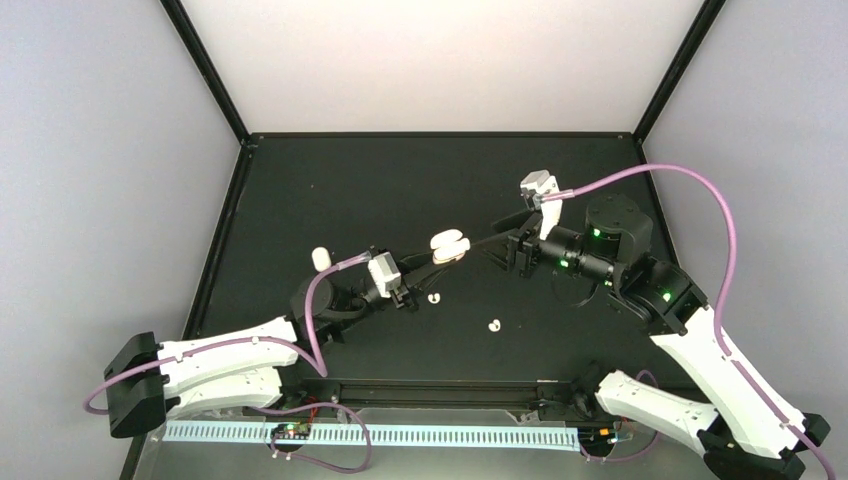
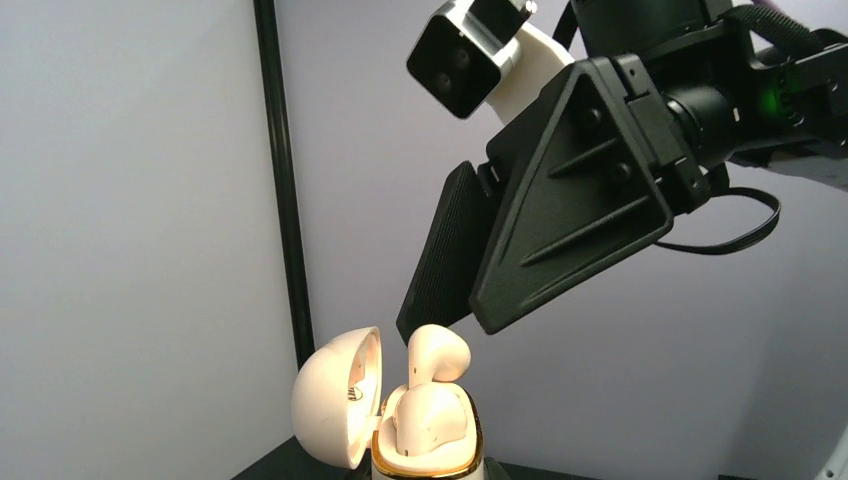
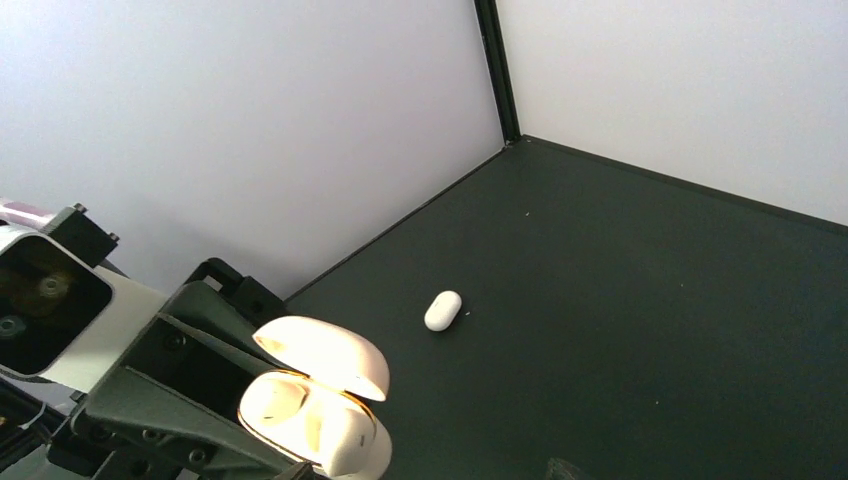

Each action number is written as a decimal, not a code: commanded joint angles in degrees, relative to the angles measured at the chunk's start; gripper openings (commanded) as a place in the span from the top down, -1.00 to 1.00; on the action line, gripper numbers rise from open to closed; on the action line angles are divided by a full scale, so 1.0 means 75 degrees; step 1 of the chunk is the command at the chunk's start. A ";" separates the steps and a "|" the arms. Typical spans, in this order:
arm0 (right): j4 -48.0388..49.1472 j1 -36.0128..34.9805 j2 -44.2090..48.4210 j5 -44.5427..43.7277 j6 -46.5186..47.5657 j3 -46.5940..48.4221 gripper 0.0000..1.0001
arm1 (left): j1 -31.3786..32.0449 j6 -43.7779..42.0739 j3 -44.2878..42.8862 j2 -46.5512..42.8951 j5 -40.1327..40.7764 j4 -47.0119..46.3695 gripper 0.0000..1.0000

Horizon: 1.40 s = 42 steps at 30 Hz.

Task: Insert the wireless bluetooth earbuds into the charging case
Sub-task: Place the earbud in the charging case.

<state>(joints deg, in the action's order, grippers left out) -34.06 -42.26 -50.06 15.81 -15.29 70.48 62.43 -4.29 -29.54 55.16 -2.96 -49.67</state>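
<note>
Pale grey walls (image 1: 100, 150) close round a matte black table (image 1: 400, 180), with black frame posts (image 1: 205, 65) rising at the far corners and purple cables (image 1: 690, 180) looping over both arms. From above, the left claw (image 1: 432, 258) reaches to mid-table, clamped on the open charging case (image 1: 450, 244), and the right claw (image 1: 490, 245) meets it from the opposite side. Only this overhead view shows the first loose earbud (image 1: 433, 297) and the second loose earbud (image 1: 494, 325), tiny white specks lying on the table nearer the arm bases, well apart from each other. It also shows a white oval pod (image 1: 320, 258) to the left of the left arm; this is perhaps a second, closed case, though it is too small to be sure. The left wrist view looks inside the case. The lid (image 2: 335, 410) is tipped back to the left, a seated earbud (image 2: 428, 418) lies in its well, and an upright earbud (image 2: 437, 353) stands above the rim with its stem down in the case. The right claw's black fingertips hang right beside its top. Whether they pinch it or stand apart cannot be told, since one finger covers the other. The right wrist view shows the case from its lid side, held off the table, and the pod lying alone beyond it.
</note>
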 commanded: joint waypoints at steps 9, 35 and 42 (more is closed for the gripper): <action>-0.0152 -0.0011 0.0131 -0.0391 0.0011 0.0050 -0.18 | 0.0043 -0.0025 -0.0211 0.0094 0.0151 -0.0139 0.97; -0.0207 -0.0011 -0.0098 -0.0185 -0.0094 0.0025 -0.18 | 0.0043 0.0069 -0.0156 0.0085 -0.0106 -0.0280 0.97; -0.0195 -0.0014 -0.0134 -0.0036 -0.0072 0.0027 -0.18 | 0.0043 0.0092 -0.0175 0.0140 -0.0150 -0.0297 0.97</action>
<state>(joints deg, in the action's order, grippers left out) -36.07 -42.28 -50.94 13.85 -15.49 70.48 62.43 -4.23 -29.54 55.90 -2.81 -49.74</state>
